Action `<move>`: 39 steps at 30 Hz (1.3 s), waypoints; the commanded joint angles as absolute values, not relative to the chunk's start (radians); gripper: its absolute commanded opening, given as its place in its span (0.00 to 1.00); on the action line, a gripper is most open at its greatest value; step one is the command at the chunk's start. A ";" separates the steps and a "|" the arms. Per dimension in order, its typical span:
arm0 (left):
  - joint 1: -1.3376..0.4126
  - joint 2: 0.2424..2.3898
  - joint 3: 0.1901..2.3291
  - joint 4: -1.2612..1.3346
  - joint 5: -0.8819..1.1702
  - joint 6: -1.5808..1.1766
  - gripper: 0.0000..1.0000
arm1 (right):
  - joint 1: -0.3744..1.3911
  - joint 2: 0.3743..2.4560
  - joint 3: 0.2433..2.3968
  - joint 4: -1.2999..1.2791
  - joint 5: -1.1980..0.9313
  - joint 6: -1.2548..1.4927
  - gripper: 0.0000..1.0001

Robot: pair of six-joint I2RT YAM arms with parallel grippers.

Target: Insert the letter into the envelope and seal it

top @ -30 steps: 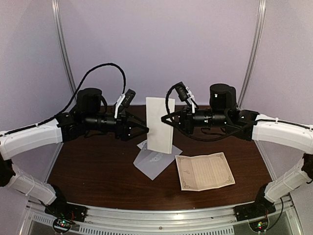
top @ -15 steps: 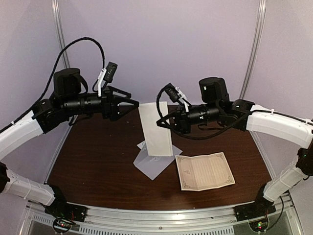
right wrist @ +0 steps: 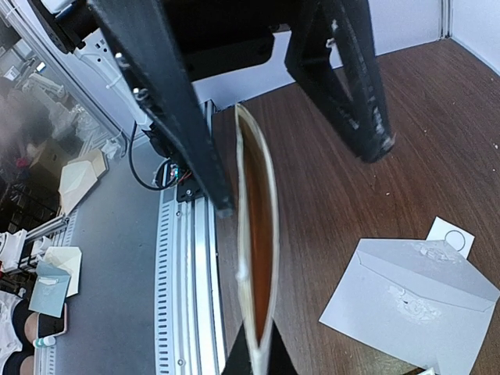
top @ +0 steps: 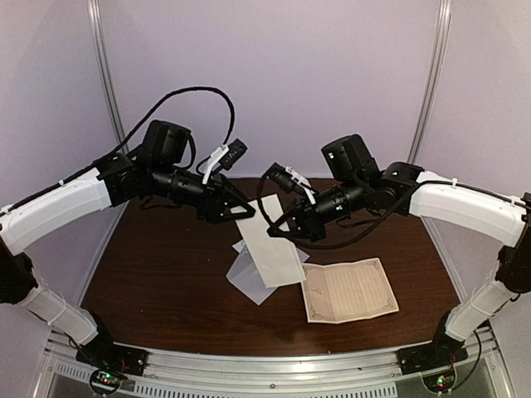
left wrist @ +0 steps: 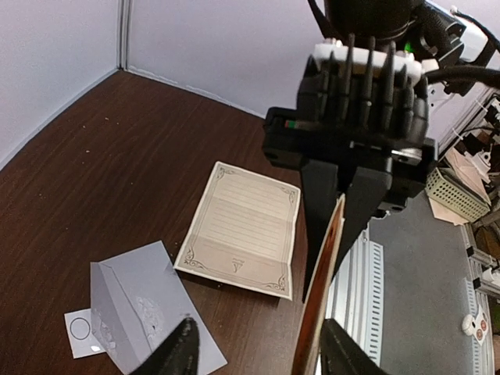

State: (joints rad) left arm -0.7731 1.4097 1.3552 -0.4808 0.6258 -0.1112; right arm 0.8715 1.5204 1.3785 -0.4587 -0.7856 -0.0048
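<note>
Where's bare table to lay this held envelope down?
Free: the dark brown wooden table left of the flat pale grey paper envelope, out to the wall; a narrow strip along the near edge, below the cream bordered letter sheet. Crowded: centre, where the left end effector, still closing, and right end effector, which alone grips the white paper envelope, meet.

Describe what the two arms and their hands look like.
The left arm and right arm have white shells on long links and black joints. The left hand and right hand are black with triangular open-frame fingers, each topped by a white bracket. A black cable loops over the left arm.
</note>
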 commanded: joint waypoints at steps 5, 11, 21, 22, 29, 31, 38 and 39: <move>-0.783 1.463 1.435 -0.528 0.725 -0.031 0.20 | 0.880 1.554 1.433 -0.546 -0.785 -0.057 0.00; -0.784 1.446 1.429 -0.535 0.754 -0.066 0.00 | 0.870 1.490 1.385 -0.412 -0.729 -0.001 0.09; -0.782 1.245 1.194 -0.120 0.406 -0.382 0.00 | 0.722 1.273 1.080 0.128 -0.672 0.318 0.97; -0.782 1.230 1.157 -0.059 0.358 -0.425 0.00 | 0.712 1.259 1.043 0.210 -0.658 0.360 0.99; -0.782 1.147 0.962 0.371 0.143 -0.646 0.00 | 0.706 1.284 0.882 0.620 -0.523 0.666 1.00; -0.782 1.116 0.918 0.445 0.120 -0.678 0.00 | 0.706 1.316 0.879 0.659 -0.531 0.720 1.00; -0.781 1.073 0.824 0.603 0.134 -0.733 0.00 | 0.707 1.419 0.917 0.680 -0.640 0.810 1.00; -0.782 1.076 0.822 0.615 0.150 -0.736 0.00 | 0.707 1.426 0.916 0.687 -0.642 0.813 1.00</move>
State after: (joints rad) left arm -0.7799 1.0843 0.8429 0.4244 0.1421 -0.6815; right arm 0.7082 1.3991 0.8925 0.6102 -0.5987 0.7368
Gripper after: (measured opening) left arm 0.008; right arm 0.993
